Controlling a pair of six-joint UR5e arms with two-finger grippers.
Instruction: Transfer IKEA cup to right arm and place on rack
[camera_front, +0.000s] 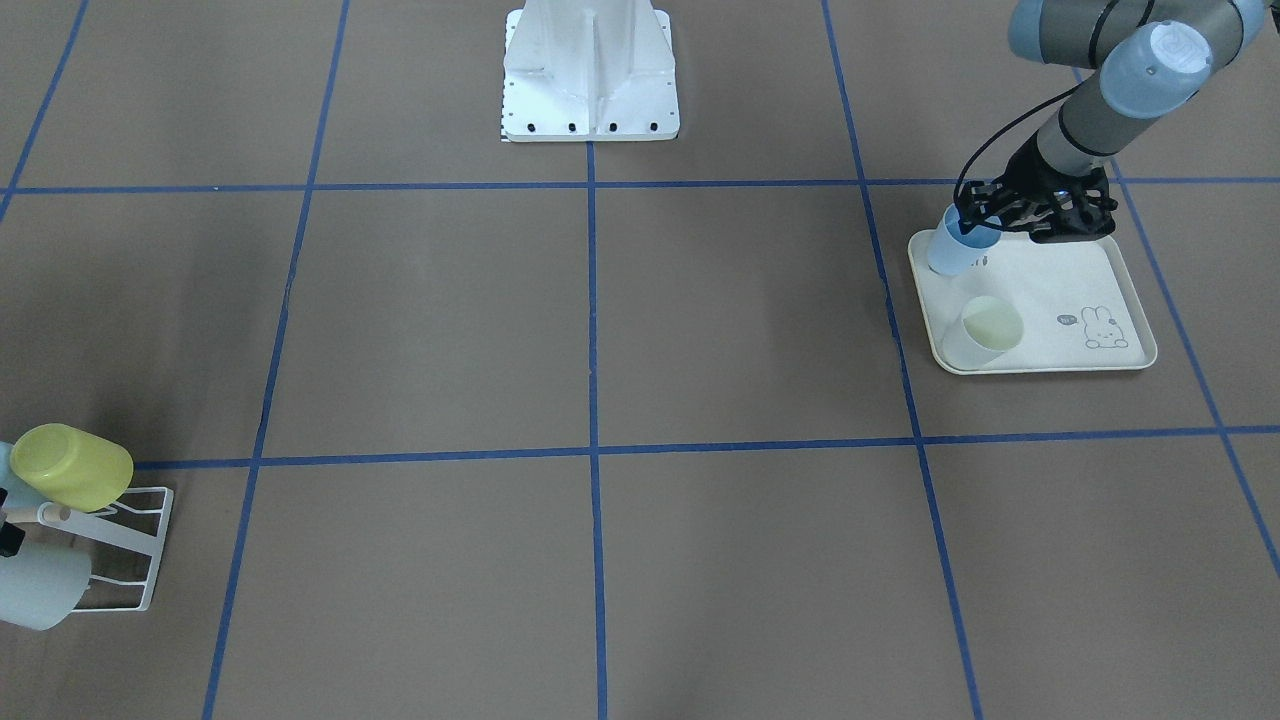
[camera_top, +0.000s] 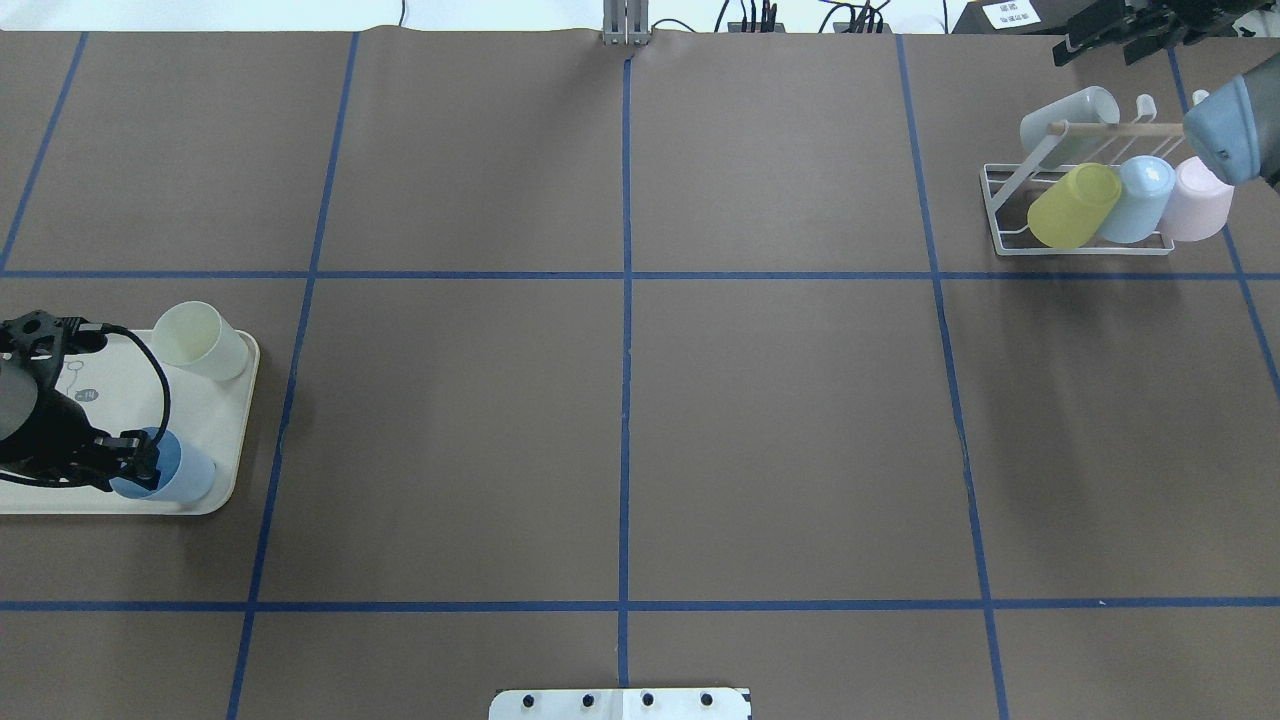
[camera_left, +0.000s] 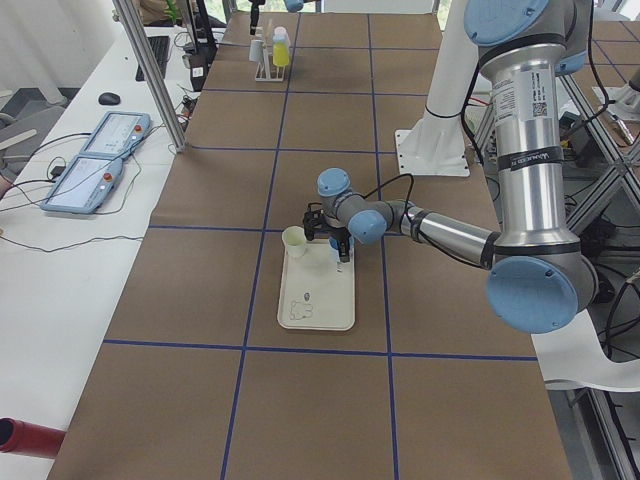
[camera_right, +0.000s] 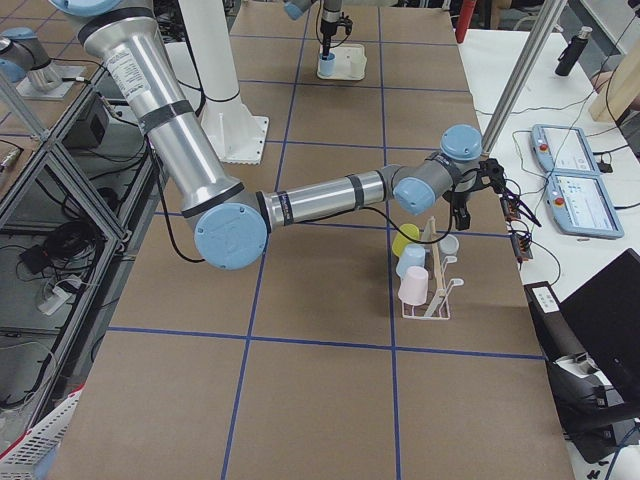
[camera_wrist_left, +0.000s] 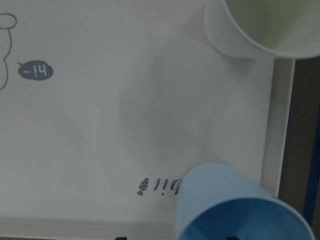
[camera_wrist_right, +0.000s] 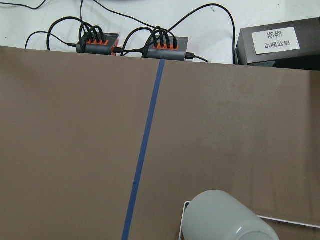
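Near left on the tray, the left gripper straddles the rim of the blue IKEA cup, pinch uncertain: pickup seems in hand, next a firm lift toward centre, while the right gripper, fingers wide open, hangs beyond the far-right rack.

The counter wears a matt brown paper-like cover lined with blue tape. The blue cup, the pale cup and the cream tray look smooth matt plastic. The rack is white-coated wire with a bare wooden rod. The left pincer is matt black.
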